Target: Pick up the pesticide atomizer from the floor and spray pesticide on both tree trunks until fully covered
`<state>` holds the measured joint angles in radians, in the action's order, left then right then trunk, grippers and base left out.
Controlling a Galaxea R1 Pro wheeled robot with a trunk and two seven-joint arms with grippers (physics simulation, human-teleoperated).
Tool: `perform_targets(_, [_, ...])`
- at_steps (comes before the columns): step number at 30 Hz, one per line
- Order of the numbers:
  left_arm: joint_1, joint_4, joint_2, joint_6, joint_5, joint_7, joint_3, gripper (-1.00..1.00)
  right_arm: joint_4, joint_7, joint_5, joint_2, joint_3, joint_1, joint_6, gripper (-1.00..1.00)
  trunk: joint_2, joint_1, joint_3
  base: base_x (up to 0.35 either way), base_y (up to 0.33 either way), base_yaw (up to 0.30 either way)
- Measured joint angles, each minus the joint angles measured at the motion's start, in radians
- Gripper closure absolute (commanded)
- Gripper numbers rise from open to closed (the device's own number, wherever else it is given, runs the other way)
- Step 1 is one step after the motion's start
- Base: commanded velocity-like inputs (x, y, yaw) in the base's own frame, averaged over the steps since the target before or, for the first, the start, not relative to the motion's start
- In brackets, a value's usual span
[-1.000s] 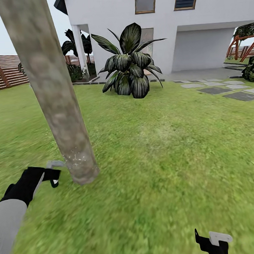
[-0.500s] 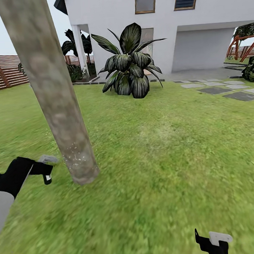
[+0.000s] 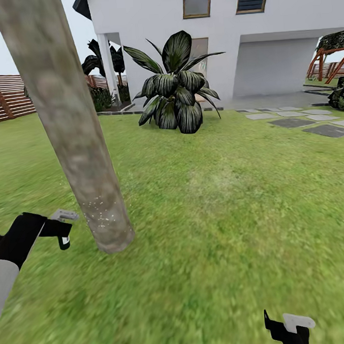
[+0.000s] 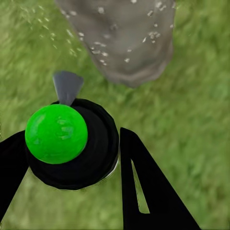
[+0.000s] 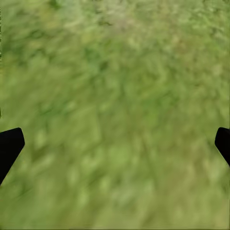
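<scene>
Grass underfoot — green-capped black pesticide atomizer [image 4: 72,143] faces speckled grey tree trunk [image 3: 70,137].

The tree trunk [image 3: 67,122], a thick grey-tan mottled column, rose tilted from the grass floor [image 3: 220,215], its base dotted with pale specks. The pesticide atomizer [image 4: 67,143], black with a green cap and a grey nozzle, pointed at the trunk's base.

Pesticide atomizer [image 4: 72,143], green-capped, clasped in left hand [image 4: 72,165]; grey nozzle facing speckled tree trunk [image 4: 122,38] base; grass floor [image 4: 191,124] around.
</scene>
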<state>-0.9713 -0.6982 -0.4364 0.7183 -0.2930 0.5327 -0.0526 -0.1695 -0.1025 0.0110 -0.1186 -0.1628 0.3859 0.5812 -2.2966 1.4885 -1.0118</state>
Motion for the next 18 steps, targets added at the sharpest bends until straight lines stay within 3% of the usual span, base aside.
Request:
perform_targets(3, [0.011,0.008,-0.003,-0.008,-0.003,-0.008,-0.001,1.0,0.0,0.0,0.001,0.0,0.0,0.0,0.0,-1.0,0.0,0.0,0.0,0.182,0.062,0.0])
perform_targets(7, [0.067,0.045,-0.006,-0.022,-0.006,-0.065,0.008,1.0,0.0,0.0,0.001,0.0,0.0,0.0,0.0,-1.0,0.0,0.001,0.0,0.02,0.006,0.0])
perform_targets(11, [0.075,0.041,-0.006,-0.021,0.001,-0.078,0.013,1.0,0.0,0.0,0.001,0.0,0.0,0.0,0.0,-1.0,0.0,0.001,0.0,0.001,-0.007,0.0])
perform_targets(15, [0.076,0.036,-0.002,-0.02,0.004,-0.08,0.014,1.0,0.0,0.0,0.001,0.0,0.0,0.0,0.0,-1.0,0.0,0.001,0.0,0.0,-0.199,0.0])
perform_targets(18, [0.076,0.035,-0.001,-0.022,0.007,-0.08,0.053,1.0,0.0,0.0,0.001,0.0,0.0,0.0,0.0,-1.0,0.0,0.001,0.0,0.0,-0.264,0.0])
